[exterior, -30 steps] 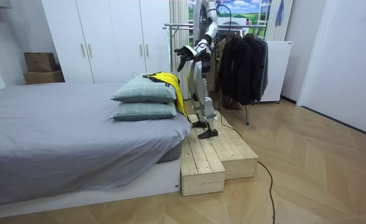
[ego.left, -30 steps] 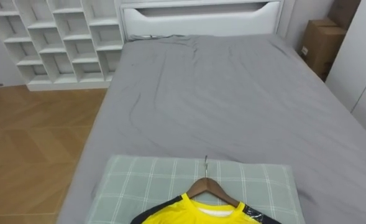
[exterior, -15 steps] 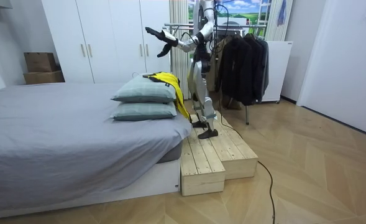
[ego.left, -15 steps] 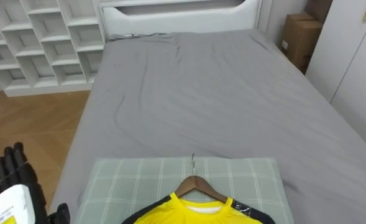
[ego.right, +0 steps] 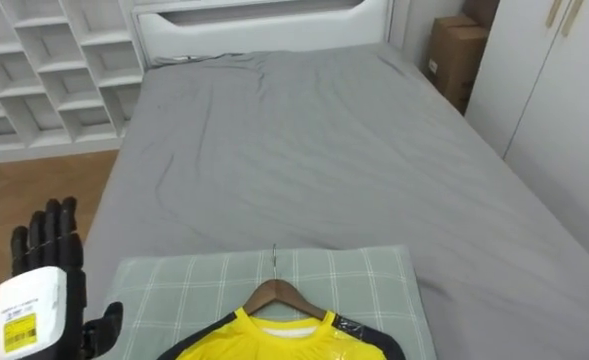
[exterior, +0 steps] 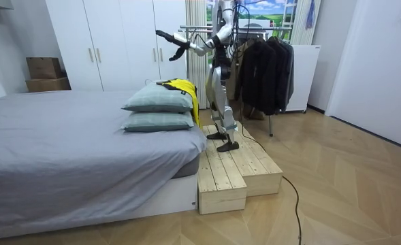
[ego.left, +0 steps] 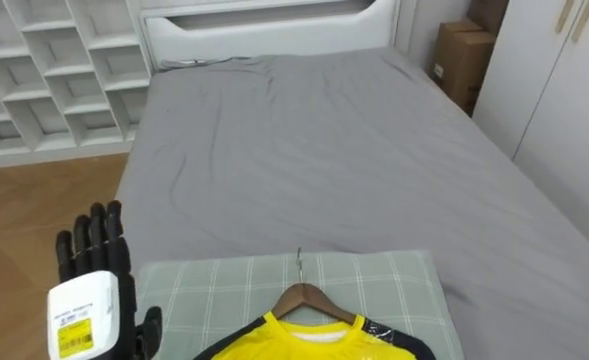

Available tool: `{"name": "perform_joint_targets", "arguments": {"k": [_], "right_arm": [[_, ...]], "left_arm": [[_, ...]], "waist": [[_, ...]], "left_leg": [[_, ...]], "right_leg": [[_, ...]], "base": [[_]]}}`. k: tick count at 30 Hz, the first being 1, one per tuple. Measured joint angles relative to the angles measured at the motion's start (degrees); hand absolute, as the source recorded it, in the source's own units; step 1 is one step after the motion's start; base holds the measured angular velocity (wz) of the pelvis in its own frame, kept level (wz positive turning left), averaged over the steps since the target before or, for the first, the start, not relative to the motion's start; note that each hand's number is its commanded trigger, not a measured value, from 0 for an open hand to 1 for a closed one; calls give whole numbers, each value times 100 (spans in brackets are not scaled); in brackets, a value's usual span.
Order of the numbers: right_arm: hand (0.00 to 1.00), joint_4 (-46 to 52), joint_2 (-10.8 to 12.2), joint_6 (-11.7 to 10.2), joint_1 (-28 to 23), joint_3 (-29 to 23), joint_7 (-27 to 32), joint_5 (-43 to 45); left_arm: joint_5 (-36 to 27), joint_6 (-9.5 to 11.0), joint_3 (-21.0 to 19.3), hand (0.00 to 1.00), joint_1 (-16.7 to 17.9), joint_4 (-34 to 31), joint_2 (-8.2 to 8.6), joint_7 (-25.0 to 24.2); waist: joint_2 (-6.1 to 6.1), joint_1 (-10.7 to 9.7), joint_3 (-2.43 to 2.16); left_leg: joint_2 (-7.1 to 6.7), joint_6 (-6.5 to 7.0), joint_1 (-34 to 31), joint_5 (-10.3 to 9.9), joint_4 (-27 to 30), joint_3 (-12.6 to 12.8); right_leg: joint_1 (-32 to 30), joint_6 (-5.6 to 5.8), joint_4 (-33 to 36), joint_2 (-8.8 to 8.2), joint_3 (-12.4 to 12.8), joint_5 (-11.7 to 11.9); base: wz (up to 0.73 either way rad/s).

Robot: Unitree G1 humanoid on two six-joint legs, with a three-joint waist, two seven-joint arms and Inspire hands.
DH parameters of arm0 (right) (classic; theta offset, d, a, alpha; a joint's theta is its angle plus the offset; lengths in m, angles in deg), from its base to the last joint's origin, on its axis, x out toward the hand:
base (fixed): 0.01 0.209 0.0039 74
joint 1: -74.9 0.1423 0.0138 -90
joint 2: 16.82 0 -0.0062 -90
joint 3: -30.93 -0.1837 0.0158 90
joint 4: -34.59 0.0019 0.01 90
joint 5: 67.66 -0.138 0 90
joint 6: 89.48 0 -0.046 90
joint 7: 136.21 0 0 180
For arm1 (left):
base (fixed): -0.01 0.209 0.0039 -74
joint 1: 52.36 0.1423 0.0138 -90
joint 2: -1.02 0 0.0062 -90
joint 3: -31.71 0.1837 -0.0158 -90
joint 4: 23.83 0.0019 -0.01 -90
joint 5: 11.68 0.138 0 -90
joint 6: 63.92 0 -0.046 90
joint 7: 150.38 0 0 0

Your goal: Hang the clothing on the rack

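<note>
A yellow shirt (ego.left: 309, 342) with black trim hangs on a wooden hanger (ego.left: 311, 298). It lies on a green checked pillow (ego.left: 214, 290) at the near end of the bed, the metal hook pointing toward the headboard. My left hand (ego.left: 92, 262) is raised at the lower left, left of the pillow and apart from the shirt, fingers straight and holding nothing. In the room view I stand on a wooden platform (exterior: 237, 170) beside the two stacked pillows (exterior: 161, 99), with that hand (exterior: 167, 35) stretched out above the shirt (exterior: 184, 88).
The grey bed (ego.left: 314, 150) runs ahead to a white headboard (ego.left: 264, 22). White cubby shelves (ego.left: 44, 70) stand at the left, with a cardboard box (ego.left: 462, 62) and white wardrobe doors (ego.left: 564, 100) at the right. A clothes rack with dark garments (exterior: 261, 64) stands behind me.
My left hand has come up into view at the lower left and risen higher. In the room view the arm went from bent to outstretched over the pillows. The eye views' picture has shifted.
</note>
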Motion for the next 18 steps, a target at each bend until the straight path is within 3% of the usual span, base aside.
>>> {"name": "perform_joint_targets", "arguments": {"k": [17,18], "right_arm": [[0,60,42,125,103,38,-165,310],[0,58,49,153,115,38,-167,310]], "left_arm": [[112,-378,1007,0,2,5,0,-873],[108,-393,1048,0,2,5,0,-936]], "waist": [[-17,-231,20],[-45,-239,37]], "left_leg": [[-2,0,1,0,-8,98],[-2,0,3,0,-10,115]], "right_leg": [[-5,5,-13,4,51,3],[-7,5,-15,5,53,3]], "base": [[-2],[0]]}}
